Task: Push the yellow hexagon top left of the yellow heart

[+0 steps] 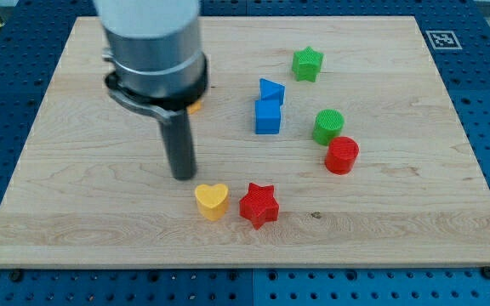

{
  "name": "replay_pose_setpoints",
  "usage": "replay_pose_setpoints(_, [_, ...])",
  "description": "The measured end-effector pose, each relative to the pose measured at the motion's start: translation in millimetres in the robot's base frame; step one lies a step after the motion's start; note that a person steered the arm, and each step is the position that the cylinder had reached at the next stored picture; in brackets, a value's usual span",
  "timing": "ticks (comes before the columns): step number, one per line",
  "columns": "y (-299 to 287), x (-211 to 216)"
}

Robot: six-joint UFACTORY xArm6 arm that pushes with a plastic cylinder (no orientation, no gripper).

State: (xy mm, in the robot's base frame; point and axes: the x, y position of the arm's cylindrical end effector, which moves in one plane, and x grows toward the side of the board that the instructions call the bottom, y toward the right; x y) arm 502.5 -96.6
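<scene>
The yellow heart (212, 201) lies near the view's bottom middle of the wooden board (75, 195). My tip (183, 175) stands just up and left of the heart, a small gap apart. The yellow hexagon (196, 107) shows only as a small yellow-orange sliver behind the arm's grey body, up from the heart; most of it is hidden.
A red star (259, 205) sits right next to the heart. A blue cube (267, 117) and blue triangle (271, 89) lie mid-board. A green star (307, 63), a green cylinder (328, 126) and a red cylinder (341, 155) lie to the right.
</scene>
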Motion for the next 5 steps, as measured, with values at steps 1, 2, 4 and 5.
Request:
replay_pose_setpoints(1, [-43.4, -65.6])
replay_pose_setpoints(2, [-41.4, -147.8])
replay_pose_setpoints(4, [9.7, -186.6])
replay_pose_setpoints(5, [7.5, -167.0])
